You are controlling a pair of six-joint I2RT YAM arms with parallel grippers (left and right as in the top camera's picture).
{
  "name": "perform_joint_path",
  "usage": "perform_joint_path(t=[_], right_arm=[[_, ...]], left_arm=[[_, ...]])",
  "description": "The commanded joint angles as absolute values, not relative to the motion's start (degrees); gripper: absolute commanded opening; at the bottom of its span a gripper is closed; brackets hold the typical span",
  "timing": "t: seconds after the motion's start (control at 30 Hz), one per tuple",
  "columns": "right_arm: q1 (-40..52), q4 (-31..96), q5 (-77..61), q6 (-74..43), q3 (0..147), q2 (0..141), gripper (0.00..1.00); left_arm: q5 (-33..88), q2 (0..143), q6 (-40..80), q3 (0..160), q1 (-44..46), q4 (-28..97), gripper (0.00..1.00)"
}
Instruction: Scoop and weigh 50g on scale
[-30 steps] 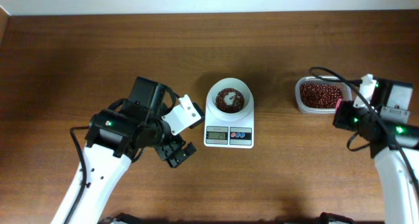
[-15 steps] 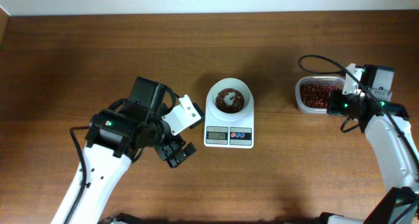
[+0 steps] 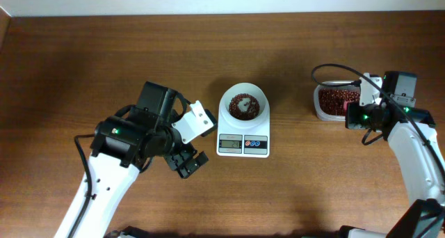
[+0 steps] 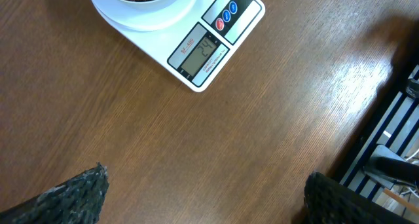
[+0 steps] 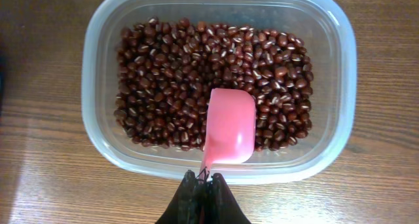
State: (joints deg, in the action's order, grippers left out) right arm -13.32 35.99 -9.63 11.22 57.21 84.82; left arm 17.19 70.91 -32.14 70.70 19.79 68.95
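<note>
Jaws of the right gripper (image 5: 203, 181) are clenched on the thin handle of a pink plastic scoop (image 5: 229, 129). Its cup rests on the small dark red-brown beans (image 5: 163, 86) inside a clear rounded-rectangular plastic tub (image 5: 98, 73), which stands at the right side of the brown wooden surface (image 3: 104, 57). Whether the cup faces up or down is hard to tell from the wrist view.

The left gripper (image 4: 206, 201) hangs above bare wood just left of the small white digital kitchen scale (image 3: 243, 135), its jaws spread wide and holding nothing. The scale stands mid-surface, well apart from the tub, with a grey display and red and blue buttons. A round white bowl (image 3: 245, 89) sits on it, holding a shallow layer of the same beans. The display appears to read 24.
</note>
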Motion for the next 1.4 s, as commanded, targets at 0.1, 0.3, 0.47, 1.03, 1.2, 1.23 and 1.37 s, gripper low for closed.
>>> perform_joint_path(t=[0.1,0.3,0.47,1.03,1.2,1.23,1.37], right_arm=[[-13.6,37.8,-5.3,11.6,62.2,85.8,0.04],[-13.6,44.2,-0.8,11.6,67.1,85.9,0.04],[-13.5,46.1,-0.8,11.6,70.8,90.4,0.04],[-13.6,53.6,-8.7,11.6,74.6,98.2,0.04],[-13.6,54.0,-13.7,11.6,74.5,98.7,0.04],[-13.6,54.1,-14.5,11.6,74.5,99.3,0.04],[-13.6,54.0,-20.6,11.6,74.5,101.3,0.04]], left_arm=[[17.8,70.5,-33.1,70.5,19.6,68.9,0.99],[17.8,70.5,-33.1,70.5,19.6,68.9,0.99],[17.8,70.5,-33.1,70.5,19.6,68.9,0.99],[17.8,70.5,-33.1,70.5,19.6,68.9,0.99],[17.8,70.5,-33.1,70.5,19.6,68.9,0.99],[17.8,70.5,-33.1,70.5,19.6,68.9,0.99],[17.8,70.5,-33.1,70.5,19.6,68.9,0.99]])
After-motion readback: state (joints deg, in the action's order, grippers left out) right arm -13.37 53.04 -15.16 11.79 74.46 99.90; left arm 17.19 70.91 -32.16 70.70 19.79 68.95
